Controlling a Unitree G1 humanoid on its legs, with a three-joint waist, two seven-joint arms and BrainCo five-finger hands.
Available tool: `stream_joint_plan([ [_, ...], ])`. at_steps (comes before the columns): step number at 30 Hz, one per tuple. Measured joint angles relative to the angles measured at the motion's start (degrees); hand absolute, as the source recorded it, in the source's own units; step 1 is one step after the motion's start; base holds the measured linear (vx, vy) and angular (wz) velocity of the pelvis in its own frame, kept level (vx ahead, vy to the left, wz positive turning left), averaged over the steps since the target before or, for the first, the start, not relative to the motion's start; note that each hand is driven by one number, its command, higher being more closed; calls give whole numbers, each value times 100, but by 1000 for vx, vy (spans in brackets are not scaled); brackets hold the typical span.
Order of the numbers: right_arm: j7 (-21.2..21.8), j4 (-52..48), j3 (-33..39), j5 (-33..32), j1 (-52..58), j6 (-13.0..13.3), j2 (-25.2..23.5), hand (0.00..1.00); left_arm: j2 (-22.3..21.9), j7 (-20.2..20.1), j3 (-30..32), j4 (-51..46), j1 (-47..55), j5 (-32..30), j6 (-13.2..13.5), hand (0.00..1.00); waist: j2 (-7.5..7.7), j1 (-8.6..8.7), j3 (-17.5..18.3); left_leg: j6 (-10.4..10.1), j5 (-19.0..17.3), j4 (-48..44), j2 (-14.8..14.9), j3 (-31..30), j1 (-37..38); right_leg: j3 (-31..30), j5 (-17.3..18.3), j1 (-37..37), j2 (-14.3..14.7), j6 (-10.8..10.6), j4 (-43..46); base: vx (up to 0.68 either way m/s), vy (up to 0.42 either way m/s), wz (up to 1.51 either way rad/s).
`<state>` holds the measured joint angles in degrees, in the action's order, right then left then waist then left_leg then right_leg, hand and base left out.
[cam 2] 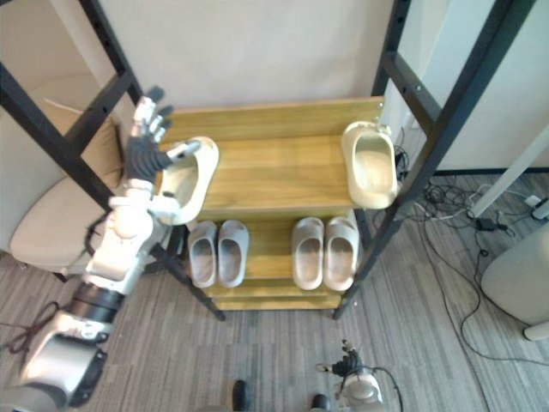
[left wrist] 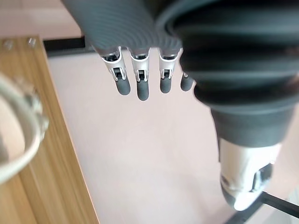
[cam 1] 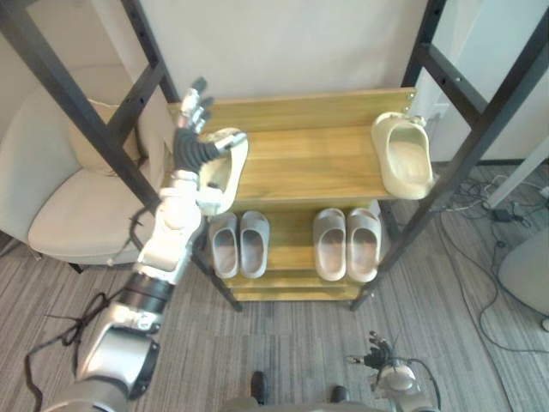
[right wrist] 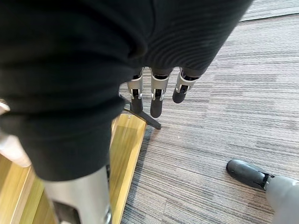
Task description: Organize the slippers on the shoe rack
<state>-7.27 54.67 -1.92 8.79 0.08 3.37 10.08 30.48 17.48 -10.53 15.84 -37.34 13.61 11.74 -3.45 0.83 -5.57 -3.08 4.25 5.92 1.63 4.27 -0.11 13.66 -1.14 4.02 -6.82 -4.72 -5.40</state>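
- Left hand (left wrist: 142, 80): the dark ribbed cover (left wrist: 224, 51) occupies one corner of the frame and runs along the adjoining edge.
- Fingers (left wrist: 119, 74): silver with dark tips, set in a row just off the cover, extended and apart, touching nothing.
- Thumb (left wrist: 245, 179): silver, at the frame's edge below the cover, apart from the row.
- Shelf board (left wrist: 51, 168): light wood, along the opposite edge of the frame.
- Slipper (left wrist: 21, 140): a pale curved rim, cut by the frame's edge, over the shelf board.
- Wall (left wrist: 145, 163): plain and pale, mid-frame, past the fingers.
- Black bar (left wrist: 65, 44): between shelf board and cover.
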Motion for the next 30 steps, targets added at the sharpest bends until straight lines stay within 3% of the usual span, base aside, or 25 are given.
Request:
stream_joint_plan([
  [12, 45, -169, 252, -42, 82, -4, 2, 0, 1117, -209, 227, 968, -248, 0, -105, 0, -45, -15, -67, -24, -46, -3, -13, 146, -192, -202, -9, -282, -8, 4, 35, 23, -1, -7],
  [24, 169, -220, 372, -42, 136, 3, 148, 0, 1355, -656, 184, 1308, -236, -698, -201, 0, -155, -84, -163, -46, -76, 1, 69, 289, -195, -351, -26, -383, 58, 40, 35, -20, -2, -7],
  [30, 169, -225, 400, -38, 152, 4, 174, 0, 1493, -665, -42, 1345, -237, -1260, -233, 0, -216, -88, -193, -49, -74, 1, 89, 287, -305, -368, -27, -489, 81, 54, 35, 0, 0, 0],
])
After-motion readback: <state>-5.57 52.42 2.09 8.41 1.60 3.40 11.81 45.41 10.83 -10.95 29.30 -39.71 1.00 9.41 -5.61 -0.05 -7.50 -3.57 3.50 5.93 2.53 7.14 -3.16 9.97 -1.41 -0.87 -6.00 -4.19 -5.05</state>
